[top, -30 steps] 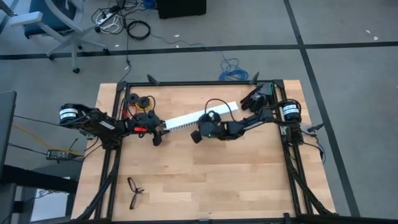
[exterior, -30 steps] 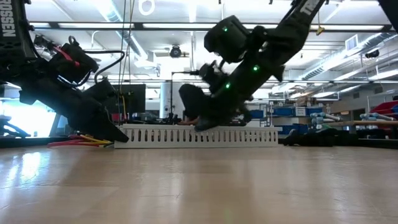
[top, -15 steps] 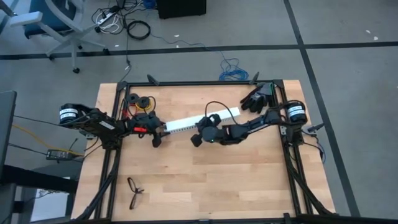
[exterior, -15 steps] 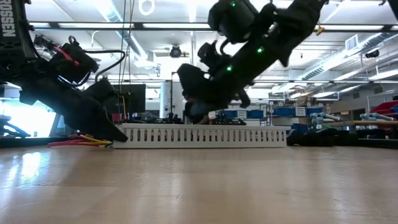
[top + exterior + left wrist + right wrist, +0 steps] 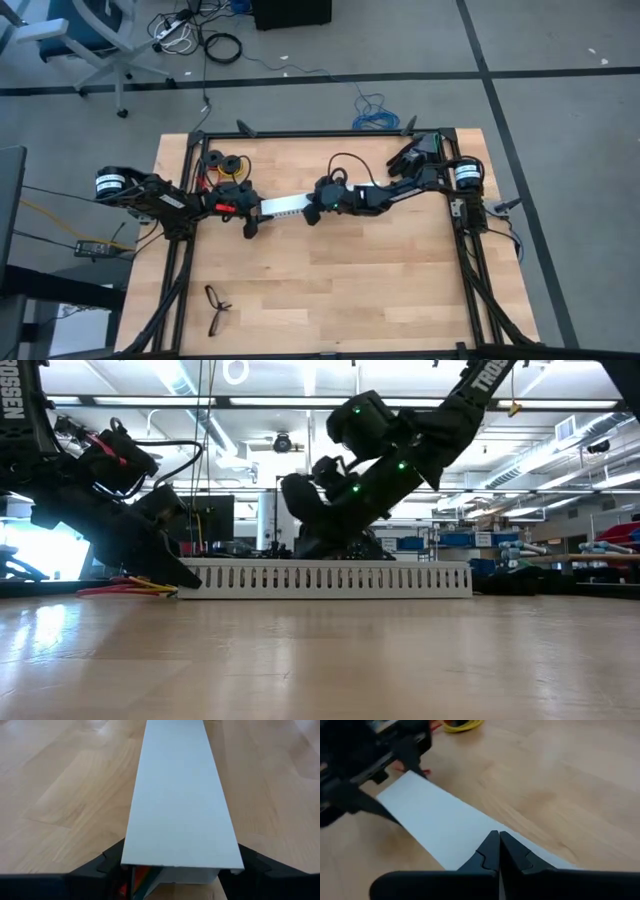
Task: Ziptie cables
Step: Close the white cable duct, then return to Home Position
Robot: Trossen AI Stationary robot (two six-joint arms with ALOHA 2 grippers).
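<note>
Cables, or what may be them, show only as a sliver of red, orange and green inside the near end of the white slotted rail (image 5: 181, 810) in the left wrist view; the glimpse is too small to be sure. That rail lies on the wooden table (image 5: 330, 290) just toward 12 o'clock of centre, running from 9 toward 3 o'clock. The left gripper (image 5: 254, 212) clamps the rail's 9 o'clock end, one finger (image 5: 92, 870) on each side wall. The right gripper (image 5: 498, 851) rests over the rail's top farther along, its fingers pressed together with nothing between them. Two black spools (image 5: 226, 160) with red and yellow wire sit at 11 o'clock, near the table edge.
</note>
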